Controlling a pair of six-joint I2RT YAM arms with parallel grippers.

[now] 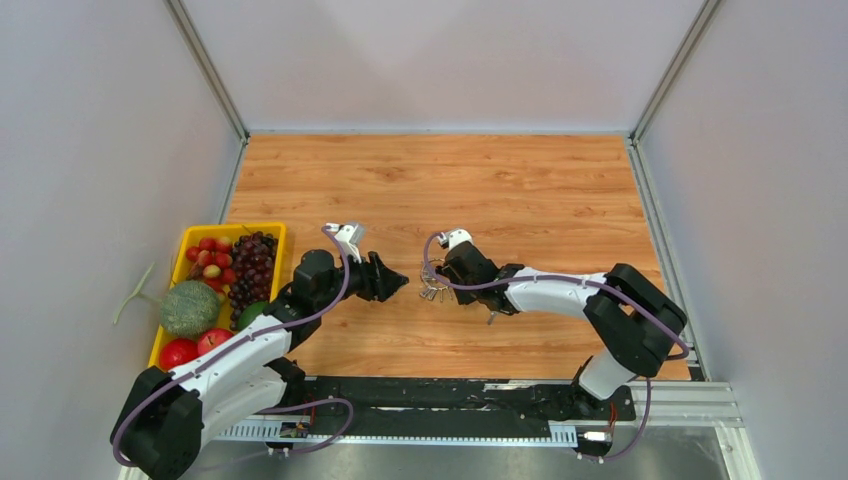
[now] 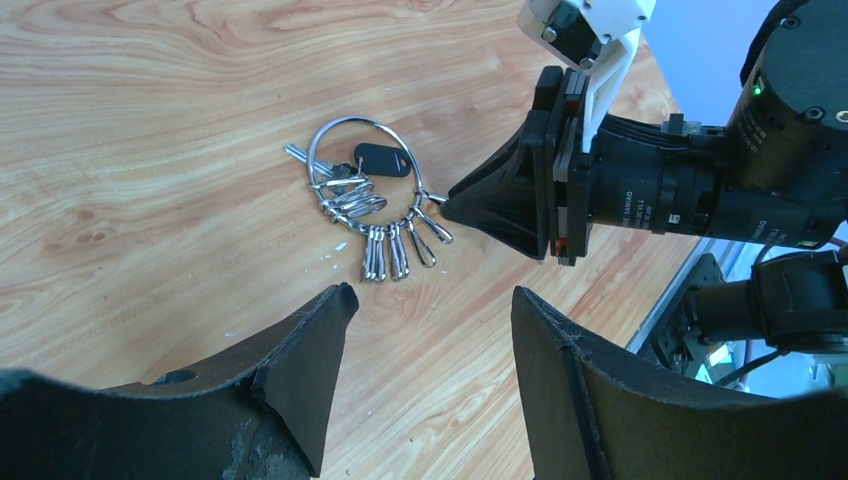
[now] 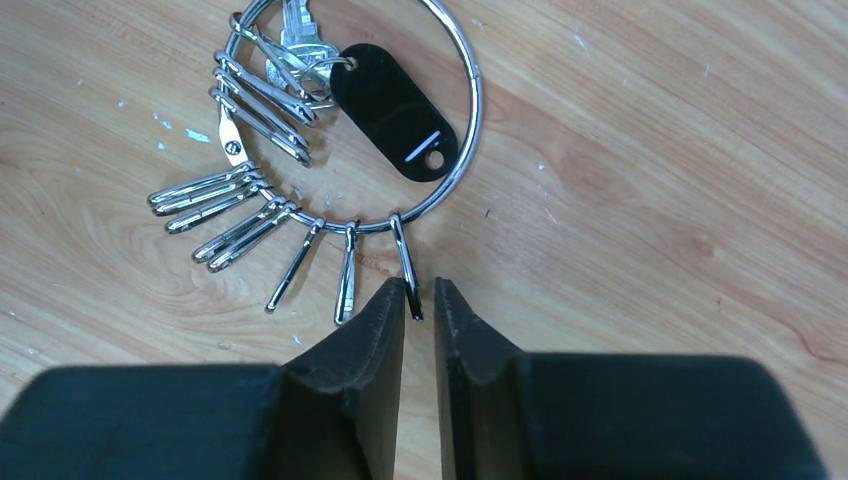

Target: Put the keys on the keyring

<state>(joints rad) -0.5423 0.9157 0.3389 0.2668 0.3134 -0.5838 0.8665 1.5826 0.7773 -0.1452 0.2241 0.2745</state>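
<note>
Here, thin silver keyring [image 3: 478, 90], fanned metal clips [image 3: 200, 187], black tag [image 3: 392, 112] inside

No words or numbers are coming through legibly. Small white print is showing on the black wrist housing [image 2: 640, 205] behind the right gripper [image 2: 450, 208], too fine to read. The black tag [image 3: 392, 110] ahead of its fingertips is showing only a short white line.

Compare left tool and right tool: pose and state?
Left tool stands wide open, holding nothing; right tool is nearly closed, a silver clip of the keyring between its tips. Left tool hangs short of the keyring; right tool is at its edge. Both point at the keyring from opposite sides.
</note>
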